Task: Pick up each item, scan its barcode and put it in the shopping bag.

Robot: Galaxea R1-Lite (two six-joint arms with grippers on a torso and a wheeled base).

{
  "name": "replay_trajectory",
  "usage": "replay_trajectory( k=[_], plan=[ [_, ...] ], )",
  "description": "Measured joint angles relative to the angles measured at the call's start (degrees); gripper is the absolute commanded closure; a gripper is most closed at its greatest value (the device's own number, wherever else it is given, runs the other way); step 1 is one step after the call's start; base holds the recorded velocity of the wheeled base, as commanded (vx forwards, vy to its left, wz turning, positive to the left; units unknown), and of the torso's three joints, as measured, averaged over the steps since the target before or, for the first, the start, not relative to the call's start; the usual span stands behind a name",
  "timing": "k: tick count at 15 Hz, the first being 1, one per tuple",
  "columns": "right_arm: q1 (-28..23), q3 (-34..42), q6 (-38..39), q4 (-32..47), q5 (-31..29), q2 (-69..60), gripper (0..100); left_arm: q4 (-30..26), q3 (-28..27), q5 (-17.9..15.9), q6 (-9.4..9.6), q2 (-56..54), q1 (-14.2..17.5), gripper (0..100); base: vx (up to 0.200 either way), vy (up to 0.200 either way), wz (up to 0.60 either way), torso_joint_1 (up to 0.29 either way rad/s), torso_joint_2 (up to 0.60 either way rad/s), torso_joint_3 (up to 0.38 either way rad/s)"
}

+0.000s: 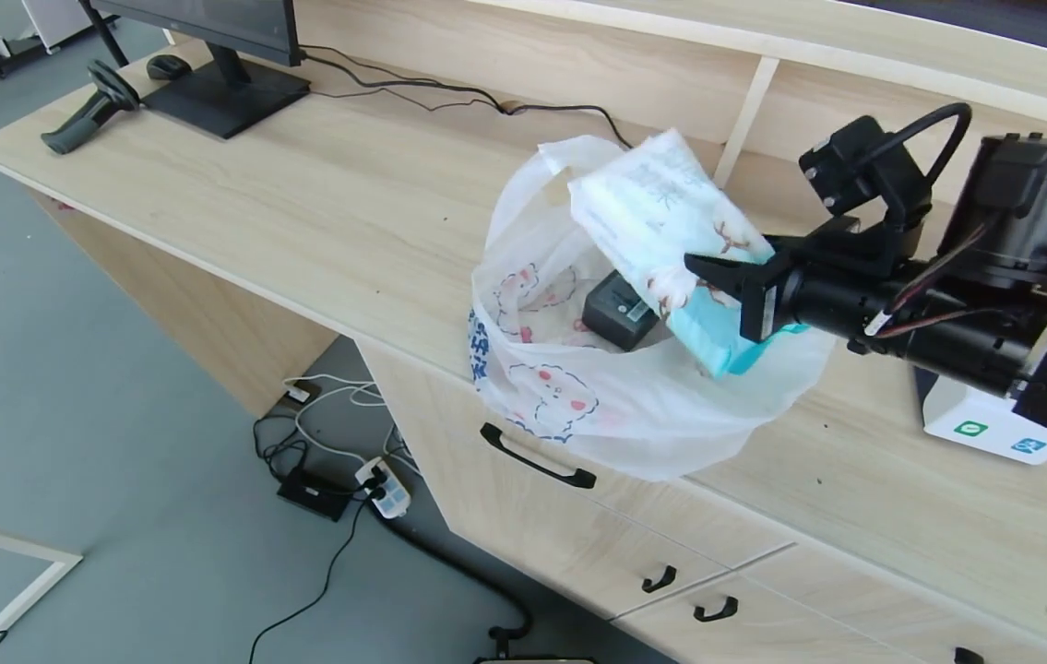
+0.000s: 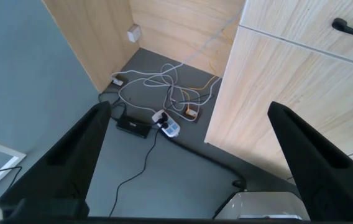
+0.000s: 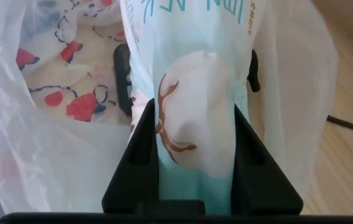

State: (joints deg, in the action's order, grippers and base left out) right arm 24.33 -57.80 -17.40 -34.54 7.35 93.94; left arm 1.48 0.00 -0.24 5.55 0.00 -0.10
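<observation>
The soft pack [image 1: 661, 207] is white at its raised end and teal at its lower one, with pale teal lettering too small to make out and a brown-stemmed cotton drawing across the middle [image 3: 195, 93]. The right claw [image 1: 726, 286] pinches it across that drawing, one black finger on each side. The right arm lies nearly level over the bench [image 1: 302, 203], coming from the robot's right. The pack hangs tilted at the mouth of the shopping bag [image 1: 578, 406], teal end down inside and white end above the rim. The bag is thin translucent plastic printed with red and blue cartoon figures and sits at the bench's front edge with a black box [image 1: 618, 309] inside. The left claw [image 2: 189, 162] is spread wide and empty, well above the floor, over a power strip [image 2: 167, 124]. A handheld scanner [image 1: 89, 111] lies at the bench's far left.
</observation>
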Motion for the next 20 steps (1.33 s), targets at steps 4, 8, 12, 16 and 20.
replay_trajectory(
  k=[4, 8, 12, 16, 20],
  plan=[
    [0.69, -3.86, -1.68, 16.26, 1.18, -3.89, 100, 0.07, 0.0, -0.02, -0.05, 0.0, 0.02, 0, 0.0, 0.0, 0.0, 0.0, 0.0, 0.0],
    [1.99, -11.03, -1.46, 17.74, 2.39, -1.05, 100, 0.09, 0.0, -0.02, -0.18, 0.0, -0.01, 0, 0.0, 0.0, 0.0, 0.0, 0.0, 0.0],
    [5.33, -12.68, -1.05, 25.26, 2.22, -0.2, 100, 0.09, 0.0, 0.0, -0.18, 0.0, 0.05, 0, 0.0, 0.0, 0.0, 0.0, 0.0, 0.0],
    [5.38, -15.25, 0.4, 25.51, 2.24, 2.26, 100, 0.09, 0.0, -0.02, -0.2, 0.0, -0.01, 0, 0.0, 0.0, 0.0, 0.0, 0.0, 0.0],
    [5.42, -18.97, 3.46, 25.51, 4.28, 5.01, 100, 0.09, 0.0, -0.02, -0.2, 0.0, 0.0, 0, 0.0, 0.0, 0.0, 0.0, 0.0, 0.0]
  ],
)
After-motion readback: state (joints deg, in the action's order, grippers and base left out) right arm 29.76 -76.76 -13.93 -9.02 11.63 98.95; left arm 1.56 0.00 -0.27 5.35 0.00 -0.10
